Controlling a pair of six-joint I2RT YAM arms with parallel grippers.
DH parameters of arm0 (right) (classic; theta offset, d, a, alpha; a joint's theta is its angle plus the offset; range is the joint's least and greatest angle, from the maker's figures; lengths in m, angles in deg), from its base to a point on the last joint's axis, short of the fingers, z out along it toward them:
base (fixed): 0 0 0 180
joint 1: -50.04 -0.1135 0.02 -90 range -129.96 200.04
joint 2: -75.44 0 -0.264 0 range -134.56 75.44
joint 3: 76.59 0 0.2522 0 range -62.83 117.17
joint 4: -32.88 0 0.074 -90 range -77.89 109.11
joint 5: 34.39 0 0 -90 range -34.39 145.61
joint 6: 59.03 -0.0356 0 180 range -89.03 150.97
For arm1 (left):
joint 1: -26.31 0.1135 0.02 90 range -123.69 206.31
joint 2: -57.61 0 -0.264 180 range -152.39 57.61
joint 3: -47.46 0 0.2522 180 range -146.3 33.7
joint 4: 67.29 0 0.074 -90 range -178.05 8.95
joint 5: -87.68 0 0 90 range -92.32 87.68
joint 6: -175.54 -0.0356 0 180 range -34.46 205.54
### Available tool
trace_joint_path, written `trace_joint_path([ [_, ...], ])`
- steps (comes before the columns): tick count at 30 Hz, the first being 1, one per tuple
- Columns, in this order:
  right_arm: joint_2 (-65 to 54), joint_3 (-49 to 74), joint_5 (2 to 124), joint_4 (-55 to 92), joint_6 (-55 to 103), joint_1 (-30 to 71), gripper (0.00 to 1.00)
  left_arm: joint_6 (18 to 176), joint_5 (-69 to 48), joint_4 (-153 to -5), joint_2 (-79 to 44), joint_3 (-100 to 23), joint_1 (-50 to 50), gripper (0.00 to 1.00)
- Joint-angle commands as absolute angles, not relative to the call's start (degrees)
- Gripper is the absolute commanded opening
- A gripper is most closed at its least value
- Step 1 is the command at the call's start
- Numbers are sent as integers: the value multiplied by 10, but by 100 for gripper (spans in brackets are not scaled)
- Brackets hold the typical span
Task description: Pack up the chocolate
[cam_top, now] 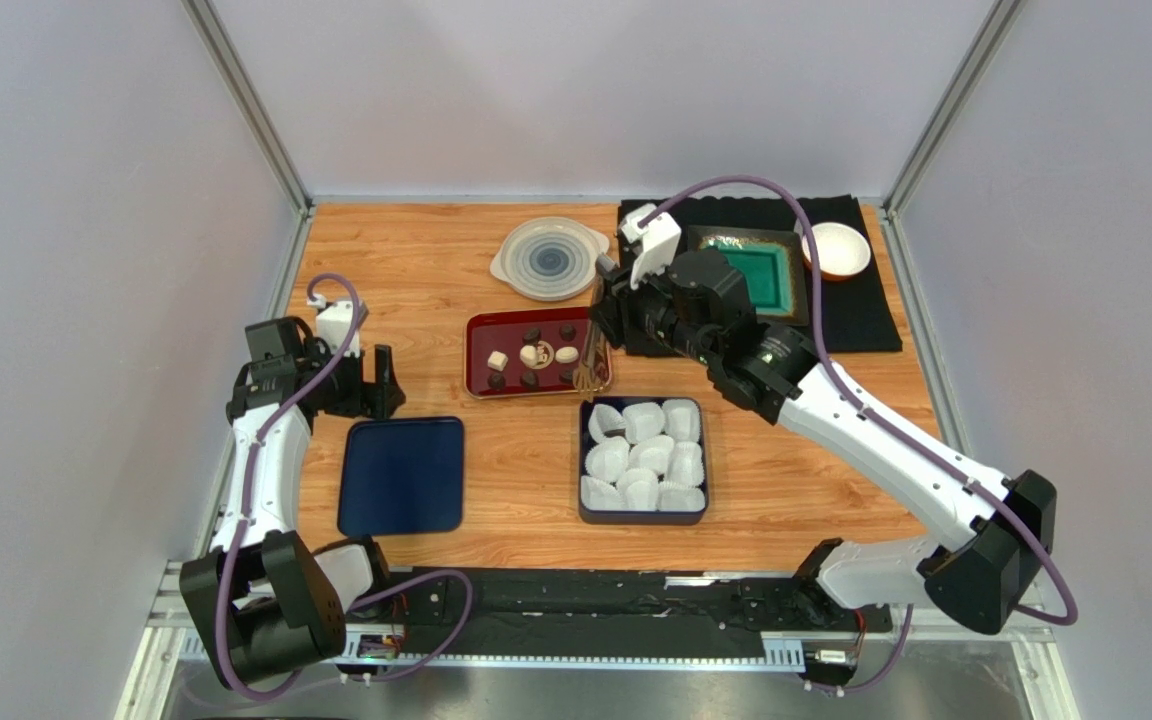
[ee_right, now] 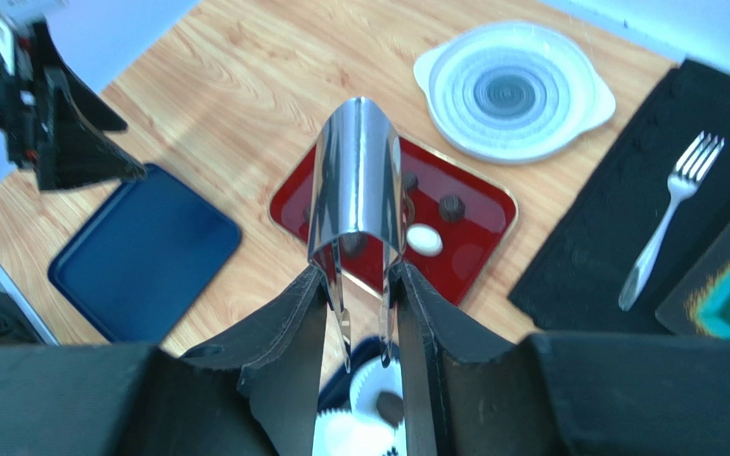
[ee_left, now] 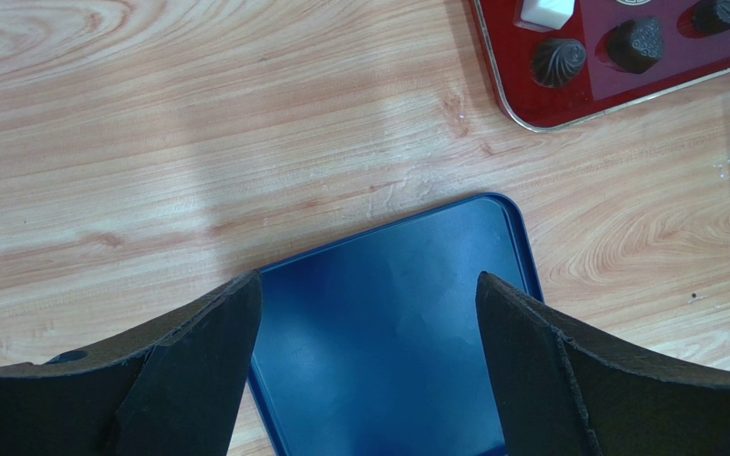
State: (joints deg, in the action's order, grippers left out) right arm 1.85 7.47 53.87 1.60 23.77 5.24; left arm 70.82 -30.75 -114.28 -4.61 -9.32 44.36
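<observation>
Several small chocolates [cam_top: 533,356], mostly dark with three white ones, lie in a red tray [cam_top: 480,336]. A dark blue box [cam_top: 588,507] holds several white paper cups [cam_top: 642,458]. My right gripper [cam_top: 602,323] is shut on silver tongs [ee_right: 359,180] between tray and box. The tong tips are apart and empty, and hang over the gap between tray and box. In the right wrist view the gripper [ee_right: 361,275] has the red tray [ee_right: 478,261] beyond it. My left gripper [ee_left: 367,285] is open and empty above a blue lid [ee_left: 388,351].
A clear round lid [cam_top: 548,255] lies behind the red tray. A black mat [cam_top: 860,308] at the back right carries a teal tray [cam_top: 760,278], a white bowl [cam_top: 835,248] and a fork [ee_right: 673,209]. The blue lid [cam_top: 402,476] lies at the front left.
</observation>
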Motion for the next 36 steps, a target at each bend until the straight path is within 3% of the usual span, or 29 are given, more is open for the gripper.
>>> trace_joint_path([
  [1, -11, 141, 547, 65, 252, 54, 34, 695, -317, -1143, -30, -108, 449, 91],
  [25, -348, 413, 556, 104, 250, 83, 36, 686, -318, -1120, -45, -88, 449, 91],
  [36, -422, 489, 539, 85, 255, 99, 37, 686, -321, -1109, -57, -85, 449, 91],
])
